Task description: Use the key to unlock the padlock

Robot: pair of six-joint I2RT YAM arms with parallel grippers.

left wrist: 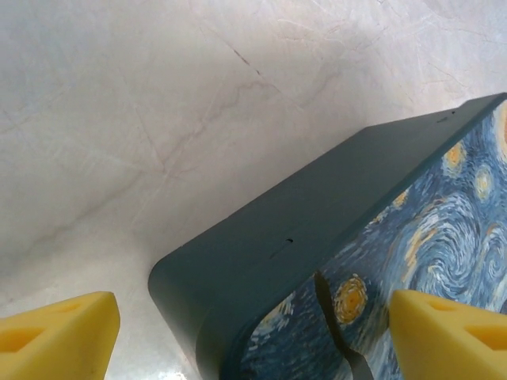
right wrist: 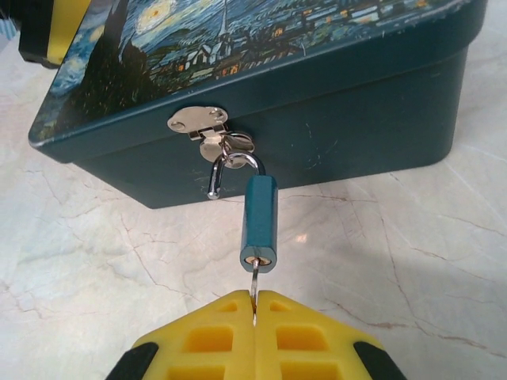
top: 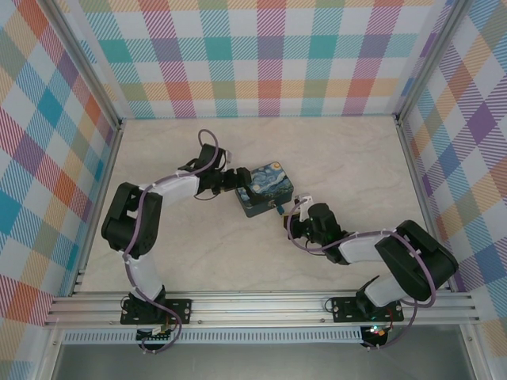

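The teal padlock hangs by its silver shackle from the hasp on the front wall of the painted tin. One leg of the shackle stands free to the left of the body. The thin key sits in the keyhole at the padlock's lower end. My right gripper is shut on the key's near end. My left gripper is open, its yellow fingers straddling a rounded corner of the tin. From above, the left gripper is at the tin's left side and the right gripper is just in front of the padlock.
The tin lies mid-table on a pale marble-patterned top. Checked walls with metal posts close in the back and both sides. An aluminium rail runs along the near edge by the arm bases.
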